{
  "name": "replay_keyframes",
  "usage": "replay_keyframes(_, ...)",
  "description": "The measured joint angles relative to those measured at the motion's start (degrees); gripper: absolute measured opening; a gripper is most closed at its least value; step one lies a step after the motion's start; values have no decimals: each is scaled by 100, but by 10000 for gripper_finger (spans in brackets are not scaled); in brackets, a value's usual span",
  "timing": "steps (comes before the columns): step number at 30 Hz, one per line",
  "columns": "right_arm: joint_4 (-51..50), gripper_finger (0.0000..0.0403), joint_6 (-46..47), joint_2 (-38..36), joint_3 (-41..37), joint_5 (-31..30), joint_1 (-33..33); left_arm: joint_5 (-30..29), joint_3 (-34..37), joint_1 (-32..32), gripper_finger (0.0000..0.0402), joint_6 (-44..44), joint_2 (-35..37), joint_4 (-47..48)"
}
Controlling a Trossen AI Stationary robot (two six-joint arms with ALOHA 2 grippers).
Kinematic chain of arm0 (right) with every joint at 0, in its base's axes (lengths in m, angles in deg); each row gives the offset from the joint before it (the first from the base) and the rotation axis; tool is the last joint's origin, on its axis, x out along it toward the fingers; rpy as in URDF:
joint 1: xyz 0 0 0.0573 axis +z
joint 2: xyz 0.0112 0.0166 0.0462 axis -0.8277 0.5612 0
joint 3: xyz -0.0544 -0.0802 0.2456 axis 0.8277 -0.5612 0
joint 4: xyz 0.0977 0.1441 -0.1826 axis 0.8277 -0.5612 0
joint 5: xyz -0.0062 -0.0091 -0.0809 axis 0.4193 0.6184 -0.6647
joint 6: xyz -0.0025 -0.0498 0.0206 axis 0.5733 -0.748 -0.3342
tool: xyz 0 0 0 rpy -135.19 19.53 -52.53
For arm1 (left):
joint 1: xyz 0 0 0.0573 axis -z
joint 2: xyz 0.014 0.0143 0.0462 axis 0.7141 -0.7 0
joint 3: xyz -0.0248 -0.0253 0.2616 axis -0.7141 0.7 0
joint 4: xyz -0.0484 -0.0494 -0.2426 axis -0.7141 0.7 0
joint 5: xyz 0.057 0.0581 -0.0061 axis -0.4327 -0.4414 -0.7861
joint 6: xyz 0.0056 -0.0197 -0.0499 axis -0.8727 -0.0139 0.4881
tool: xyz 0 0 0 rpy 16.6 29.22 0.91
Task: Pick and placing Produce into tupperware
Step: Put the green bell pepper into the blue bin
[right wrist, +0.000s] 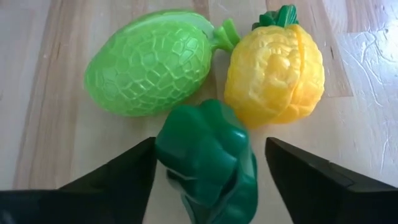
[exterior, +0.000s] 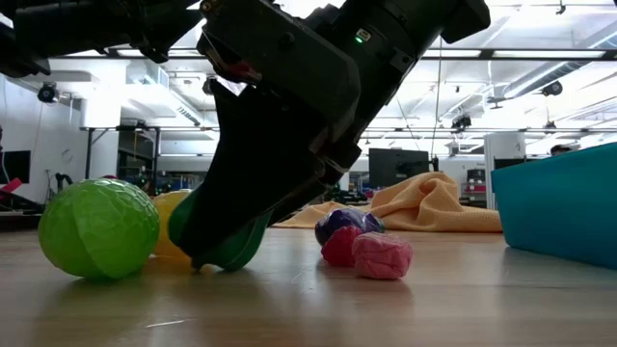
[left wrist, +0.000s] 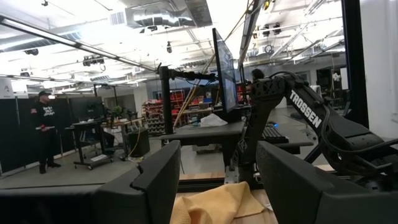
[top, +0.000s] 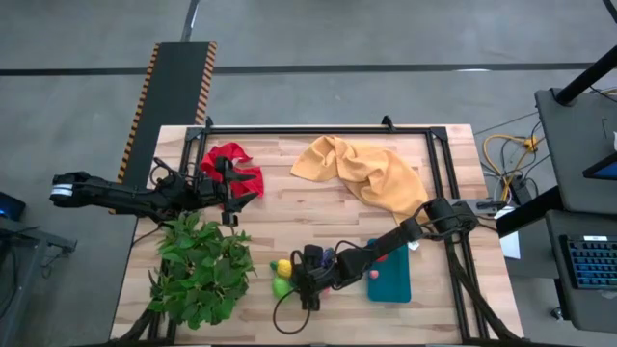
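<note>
— High view first: where does the right gripper (top: 307, 281) sit against the tupperware (top: 389, 273)?

— Off the teal container's open-table side, near the produce cluster, with the dark arm slanting across the container's corner. The tupperware is a smooth rounded-corner rectangle of plastic lying flat on the pale planked table (top: 289, 202).

— And what is between the fingers?

— In the right wrist view a glossy dark green pepper (right wrist: 208, 155), lumpy and lobed, stands between the two dark fingers (right wrist: 118, 177), which are spread with a gap showing on each side of it. I cannot tell whether the pads touch it.

— What lies around the pepper?

— Just beyond it, touching or nearly so, a lime green melon (right wrist: 149, 62) with a netted, crackled skin and a small stem, and beside that a yellow pineapple (right wrist: 275, 65), knobbly, with a green leafy crown. In the low view a purple piece (exterior: 345, 224) and two crinkled pink pieces (exterior: 382, 255) lie between the pepper and the tupperware.

— The left gripper (top: 228, 198)?

— Well away from the tupperware, raised beside a crumpled red cloth (top: 231, 164); its fingers stand apart with nothing between them. A rumpled yellow cloth (top: 362, 169) lies beyond the tupperware, and a leafy plant (top: 198, 270) sits on the far side of the produce.
</note>
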Motion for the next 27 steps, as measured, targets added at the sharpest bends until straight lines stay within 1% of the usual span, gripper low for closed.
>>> replay_keyframes(6,-2,223,-25,0,9,41,0,-2,-4,1,196,0,-7,0)
replay_keyframes(10,-10,200,-31,0,12,43,0,0,-1,1,196,0,0,0)
replay_keyframes(22,-66,196,-66,-3,12,43,0,-1,-8,1,196,0,0,0)
replay_keyframes(27,-477,196,-66,-135,12,43,0,0,-4,1,196,0,-2,0)
